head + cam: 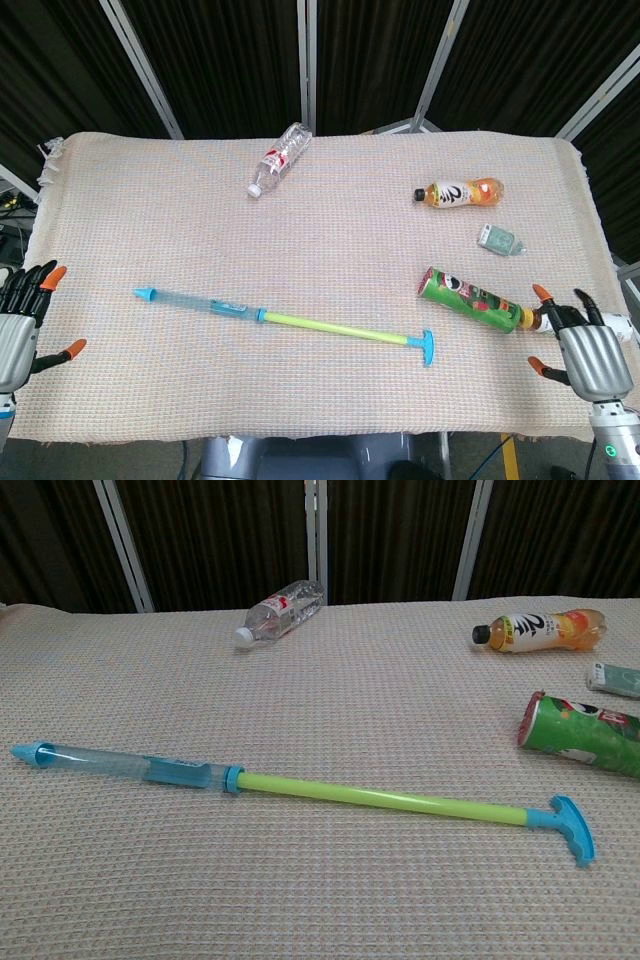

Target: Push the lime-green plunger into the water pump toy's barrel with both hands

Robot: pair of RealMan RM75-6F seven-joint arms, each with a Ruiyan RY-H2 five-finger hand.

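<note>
The water pump toy lies flat near the table's front, its clear blue barrel [200, 302] [130, 767] pointing left. The lime-green plunger [330, 328] [385, 798] is drawn far out to the right and ends in a blue T-handle [427, 348] [572, 830]. My left hand [20, 330] hovers at the table's left edge, open, well left of the barrel tip. My right hand [585, 355] hangs at the front right, open, right of the handle. Neither hand appears in the chest view.
A green chip can [470, 298] [585, 735] lies just right of the handle, close to my right hand. An orange drink bottle [460, 193] [540, 630], a small green packet [498, 239] and a clear water bottle [280, 158] [280, 610] lie farther back on the woven cloth [330, 250].
</note>
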